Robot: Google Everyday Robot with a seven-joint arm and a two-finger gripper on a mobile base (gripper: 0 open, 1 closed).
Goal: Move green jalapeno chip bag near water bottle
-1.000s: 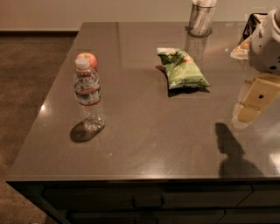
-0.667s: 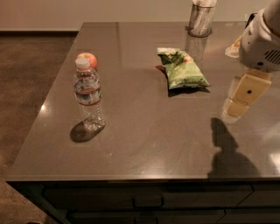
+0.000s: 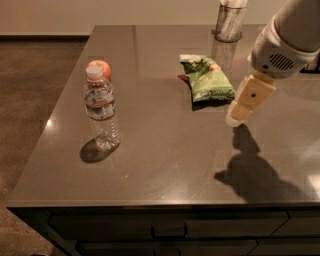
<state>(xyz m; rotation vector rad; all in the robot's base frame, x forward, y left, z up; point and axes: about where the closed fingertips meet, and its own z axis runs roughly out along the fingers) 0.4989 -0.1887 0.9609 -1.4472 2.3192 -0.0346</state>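
The gripper (image 3: 235, 118) is hanging just to the right of the green jalapeno chip bag (image 3: 207, 80), by its near right corner, tan-sided with a pale tip pointing down toward the countertop (image 3: 165, 150). It is showing edge-on, so I cannot tell whether it is open or closed, and nothing is hanging from it. Above it, the white wrist housing (image 3: 281, 50) with a small vent grille is reaching in from up and right of the bag. The gripper's shadow (image 3: 250, 172) is falling on the surface in front of the bag and to its right. The bag itself is lying flat on the counter, white edge toward the far side and a small red-orange mark near that end; its print is not coming through as readable words. Behind the bag and a little to its right, a metal canister (image 3: 230, 22) is standing at the far edge. Well to the left of the bag and nearer the front, the water bottle (image 3: 102, 110) is standing upright, white-capped, wearing a thin label band with a red stripe whose writing is too small to read. A red-orange apple (image 3: 100, 67) is sitting just behind the bottle, also far left of the bag. The surface is a glossy grey-brown top, catching reflections, with dark drawer fronts (image 3: 170, 232) showing beneath its front edge. Left of everything, brown floor (image 3: 35, 90) is running back to a pale wall (image 3: 125, 12).
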